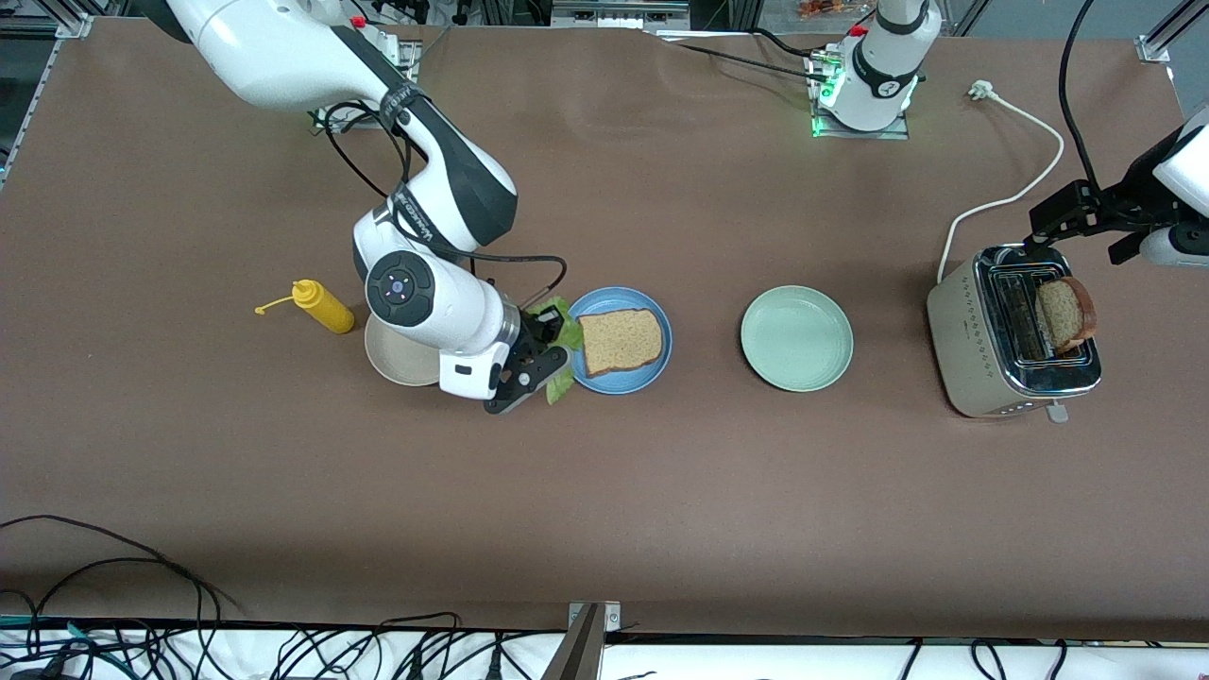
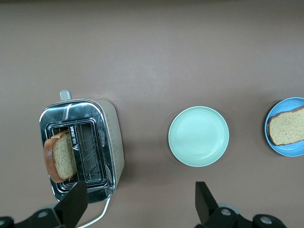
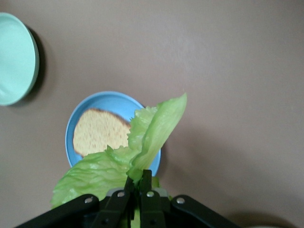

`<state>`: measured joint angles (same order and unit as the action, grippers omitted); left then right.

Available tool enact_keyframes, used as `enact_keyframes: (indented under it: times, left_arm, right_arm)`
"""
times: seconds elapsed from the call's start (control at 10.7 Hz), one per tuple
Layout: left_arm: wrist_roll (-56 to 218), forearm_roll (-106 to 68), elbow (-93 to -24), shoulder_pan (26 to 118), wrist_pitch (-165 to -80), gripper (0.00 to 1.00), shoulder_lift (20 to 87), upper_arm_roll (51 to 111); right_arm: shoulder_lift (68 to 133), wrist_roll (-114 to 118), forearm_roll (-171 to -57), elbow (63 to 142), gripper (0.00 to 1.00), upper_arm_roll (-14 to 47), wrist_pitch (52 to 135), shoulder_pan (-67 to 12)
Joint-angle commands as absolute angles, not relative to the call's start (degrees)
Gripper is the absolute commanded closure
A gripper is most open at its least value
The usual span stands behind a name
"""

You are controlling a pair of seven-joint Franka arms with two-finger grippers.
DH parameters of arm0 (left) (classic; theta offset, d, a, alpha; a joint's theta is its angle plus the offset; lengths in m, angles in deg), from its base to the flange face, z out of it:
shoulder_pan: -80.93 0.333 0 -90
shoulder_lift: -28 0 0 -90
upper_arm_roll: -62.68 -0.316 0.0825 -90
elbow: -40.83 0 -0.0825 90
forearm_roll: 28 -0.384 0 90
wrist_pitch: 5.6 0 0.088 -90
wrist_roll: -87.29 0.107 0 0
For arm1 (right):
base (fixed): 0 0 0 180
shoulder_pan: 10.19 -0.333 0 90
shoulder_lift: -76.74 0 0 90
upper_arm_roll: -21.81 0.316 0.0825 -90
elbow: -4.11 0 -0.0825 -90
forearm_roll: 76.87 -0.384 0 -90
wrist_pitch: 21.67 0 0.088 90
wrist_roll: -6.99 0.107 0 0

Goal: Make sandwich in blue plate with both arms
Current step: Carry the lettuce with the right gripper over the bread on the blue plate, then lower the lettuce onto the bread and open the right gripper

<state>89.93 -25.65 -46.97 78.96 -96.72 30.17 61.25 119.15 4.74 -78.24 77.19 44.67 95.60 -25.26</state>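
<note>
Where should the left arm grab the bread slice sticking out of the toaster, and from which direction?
Grip the slice's exposed upper half across its two flat faces, coming down from above. It stands on edge in the toaster slot, leaning a little, with only its top clear. The left gripper hangs open above the toaster; the right gripper holds the lettuce.

Brown matte table [image 1: 283, 491], evenly lit. Metal frame rails at its corners, black cables [image 1: 113, 614] tangled along the near edge.
</note>
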Motion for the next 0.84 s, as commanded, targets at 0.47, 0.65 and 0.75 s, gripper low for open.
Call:
enact_keyframes:
  times: [0.47,0.65,0.75]
  left_arm:
    - [91.07,-26.68,-45.74,78.99,-95.60,0.00,30.46,61.19]
    - [91.16,-26.68,-45.83,78.99,-95.60,0.00,30.55,61.19]
    - [91.07,-26.68,-45.83,78.99,-95.60,0.00,30.55,61.19]
  right_arm:
    - [123.40,28.94,-67.56,77.41,1.00,44.22,106.82,-32.43]
    - [125.94,29.57,-64.15,77.68,0.99,43.96,108.57,-33.22]
    - [126.83,31.75,-64.04,77.68,0.99,43.96,111.37,-33.66]
